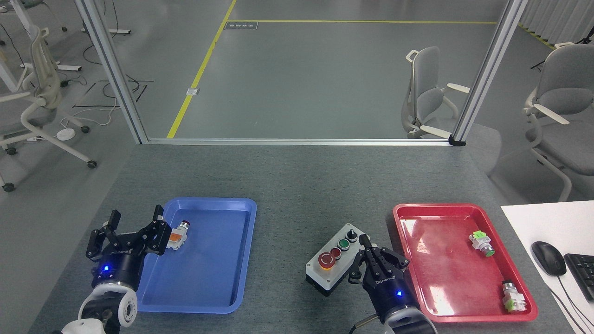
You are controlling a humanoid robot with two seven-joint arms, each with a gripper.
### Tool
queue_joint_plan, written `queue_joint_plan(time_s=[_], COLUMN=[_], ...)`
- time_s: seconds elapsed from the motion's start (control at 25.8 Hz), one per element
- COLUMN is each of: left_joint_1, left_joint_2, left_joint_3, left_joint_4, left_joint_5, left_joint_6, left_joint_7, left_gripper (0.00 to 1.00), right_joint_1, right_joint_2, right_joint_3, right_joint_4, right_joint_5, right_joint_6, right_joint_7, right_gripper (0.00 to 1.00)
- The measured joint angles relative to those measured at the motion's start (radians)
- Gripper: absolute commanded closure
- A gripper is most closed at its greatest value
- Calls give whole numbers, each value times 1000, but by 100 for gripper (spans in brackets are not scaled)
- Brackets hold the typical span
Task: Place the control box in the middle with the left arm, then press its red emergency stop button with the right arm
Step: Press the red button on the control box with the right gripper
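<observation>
The control box, light grey on a black base, lies slantwise on the bare tabletop of the middle, between the two trays. Its red emergency stop button is at the near left end of the button row and is uncovered. My right gripper hangs just right of the box, beside the knob end, fingers drawn together and holding nothing. My left gripper stands open over the left rim of the blue tray, far from the box.
A small orange-white push-button lies in the blue tray next to my left fingers. The red tray holds two green-white button parts. A mouse and keyboard sit on a white desk at right.
</observation>
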Motion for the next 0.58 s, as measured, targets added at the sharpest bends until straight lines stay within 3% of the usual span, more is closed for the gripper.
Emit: queue_joint_plan(time_s=[0.58], left_joint_1=[-3], left_joint_2=[11], left_joint_3=[0], left_joint_4=[11], left_joint_5=[6], left_joint_6=[-16], left_joint_7=[-2], left_gripper=[1], right_joint_1=[-1], right_joint_2=[21], right_joint_3=[50], right_joint_4=[50], right_joint_5=[-1], right_joint_6=[-10], right_joint_7=[1], right_gripper=[100])
